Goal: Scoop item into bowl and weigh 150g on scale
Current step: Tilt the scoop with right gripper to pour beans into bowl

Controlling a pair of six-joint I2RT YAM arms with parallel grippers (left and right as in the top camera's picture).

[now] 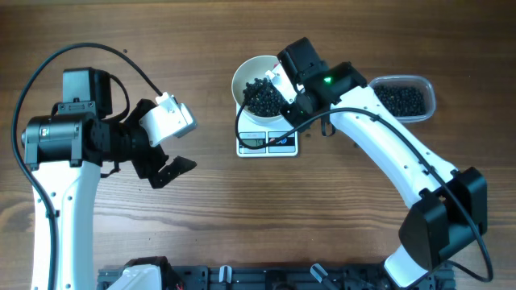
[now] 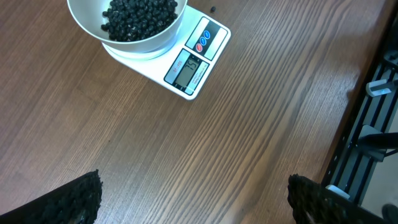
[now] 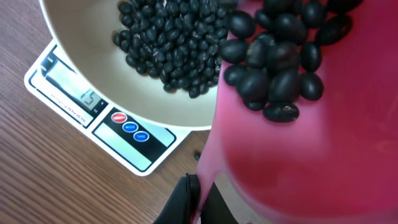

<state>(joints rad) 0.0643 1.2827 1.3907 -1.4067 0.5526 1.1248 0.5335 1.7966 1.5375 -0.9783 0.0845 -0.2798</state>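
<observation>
Wooden table (image 1: 242, 209) carries the scale (image 1: 266, 143); the bowl (image 1: 246, 76) of black beans (image 1: 262, 98) sits on it. Right gripper (image 3: 200, 199) clamps a pink scoop (image 3: 298, 162) holding beans over the bowl. Left gripper (image 2: 196, 202) is fully open and empty.

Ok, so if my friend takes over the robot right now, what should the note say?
Left gripper: open, empty, over bare table, away from the scale.
Right gripper: shut on the pink scoop, which holds a few beans over the bowl.
Things: the bowl sits on the scale. The tub of spare beans is to its right in the overhead view.
Done: a pile of beans is in the bowl.
Left: the display is hard to read, so check it, then add beans until the weight is right.
</observation>
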